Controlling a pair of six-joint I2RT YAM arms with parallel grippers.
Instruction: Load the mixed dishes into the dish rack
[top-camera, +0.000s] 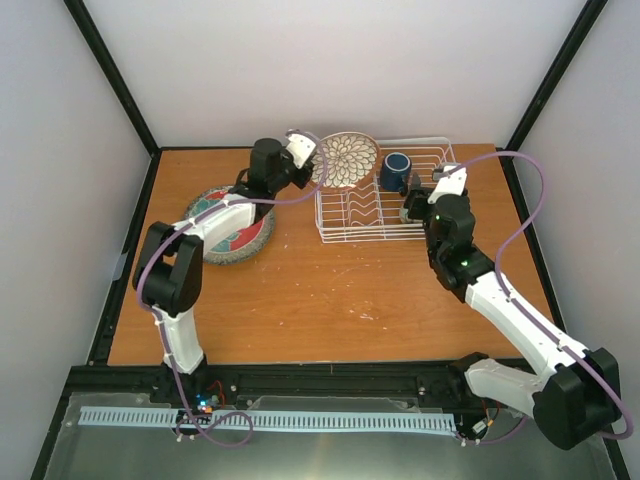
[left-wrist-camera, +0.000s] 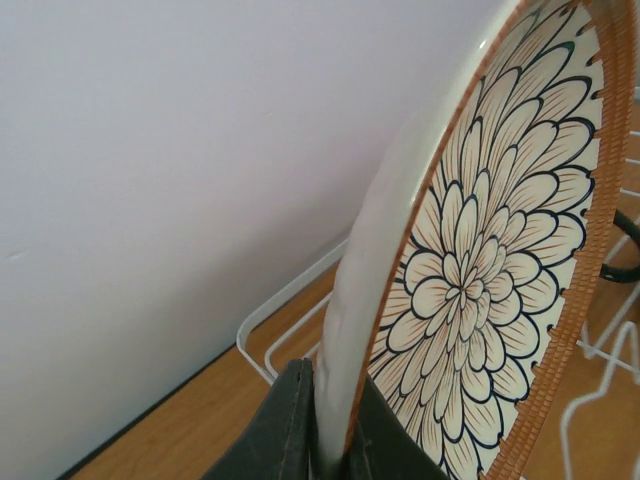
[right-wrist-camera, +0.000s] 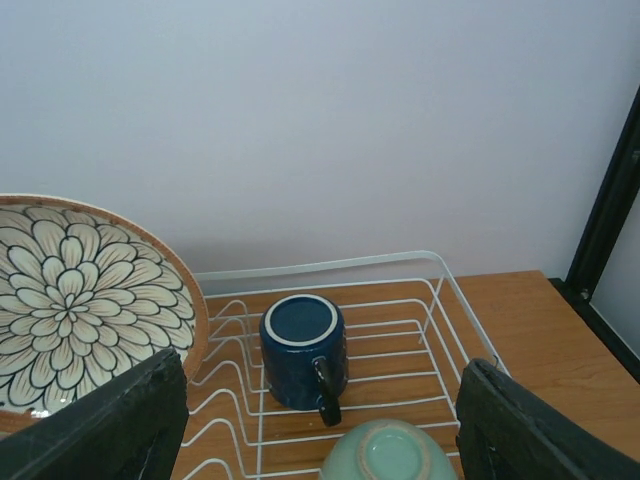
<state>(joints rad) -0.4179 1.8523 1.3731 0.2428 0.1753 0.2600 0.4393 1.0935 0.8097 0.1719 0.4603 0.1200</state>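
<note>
My left gripper (left-wrist-camera: 335, 440) is shut on the left rim of the petal-patterned plate (left-wrist-camera: 480, 290), which stands on edge over the left end of the white wire dish rack (left-wrist-camera: 285, 300). From above, the plate (top-camera: 345, 160) leans at the rack's (top-camera: 365, 225) left end, with the left gripper (top-camera: 312, 155) beside it. A dark blue mug (right-wrist-camera: 303, 350) stands base up in the rack (right-wrist-camera: 330, 265). In front of it a pale green bowl (right-wrist-camera: 390, 455) sits upside down. My right gripper (right-wrist-camera: 325, 410) is open, its fingers wide on either side above the bowl.
A red-rimmed teal plate (top-camera: 240, 235) lies on a larger grey plate (top-camera: 262, 243) on the wooden table (top-camera: 330, 300) at the left, partly hidden by the left arm. White walls and black frame posts close in the back and sides.
</note>
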